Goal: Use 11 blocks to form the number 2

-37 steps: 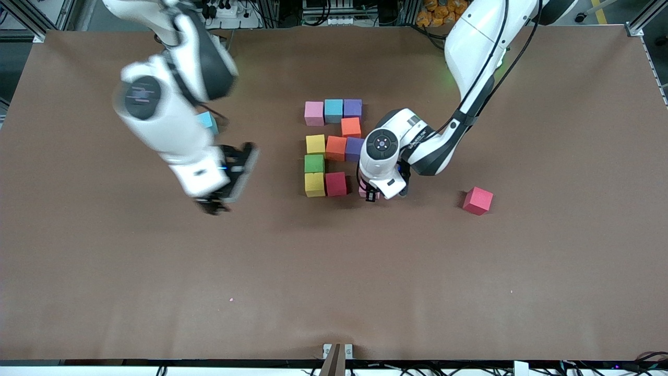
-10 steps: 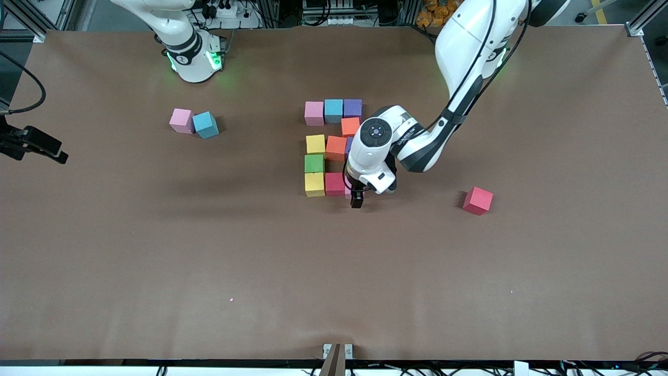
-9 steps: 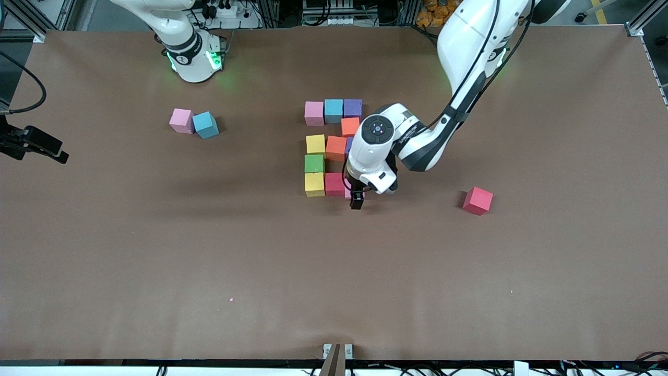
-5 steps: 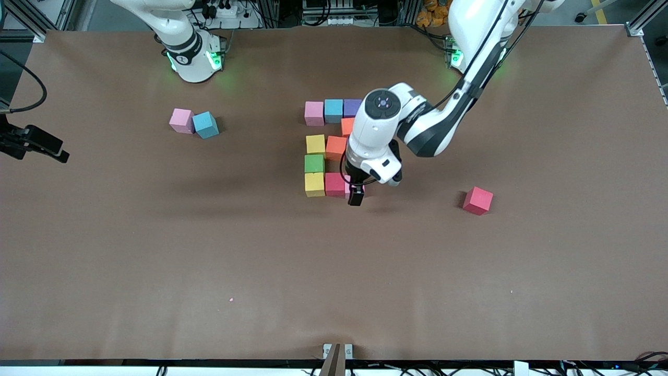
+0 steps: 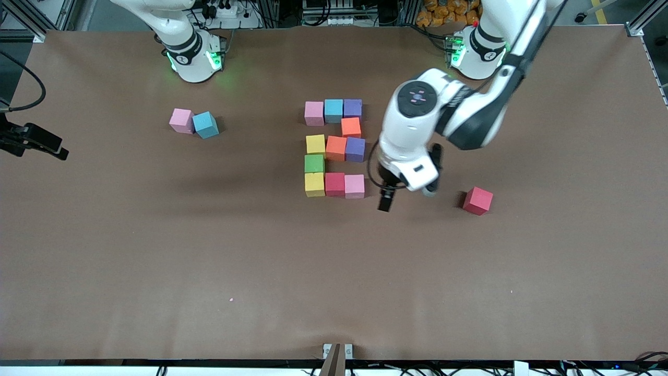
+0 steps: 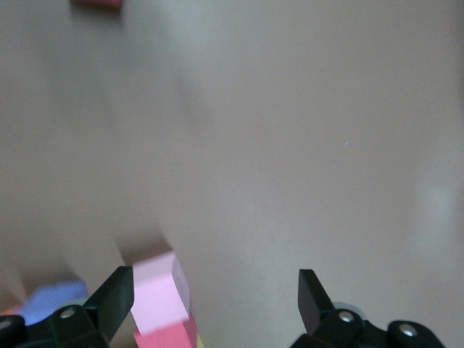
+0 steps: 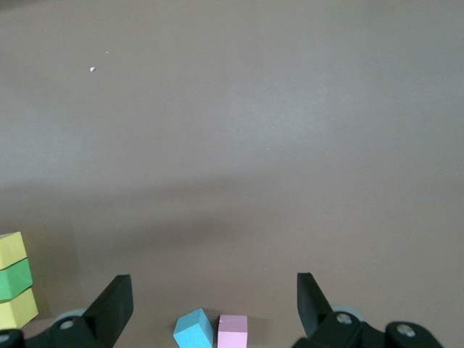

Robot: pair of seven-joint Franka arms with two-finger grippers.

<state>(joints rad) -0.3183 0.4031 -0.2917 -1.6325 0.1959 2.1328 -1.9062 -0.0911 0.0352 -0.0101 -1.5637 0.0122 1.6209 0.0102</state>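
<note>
Front view, scanning across from my right arm's end: my right gripper (image 7: 210, 301) waits with jaws spread and empty, the spare pink and blue blocks (image 5: 193, 123) below it. Mid-table lies the number 2 (image 5: 335, 149), all eleven cubes placed. My left gripper (image 5: 389, 197), released and empty, hangs just beside its pink end cube (image 5: 354, 186), toward my left arm's end.

The lower half of the table (image 5: 334, 292) lay bare — lots of room to pass. In the middle, the number 2 (image 5: 335, 149) of blocks stood in the way. A red block (image 5: 478, 200) sat at centre right, and a pink block (image 5: 181, 120) touching a blue block (image 5: 205, 125) sat upper left — wide gaps lay between them.
</note>
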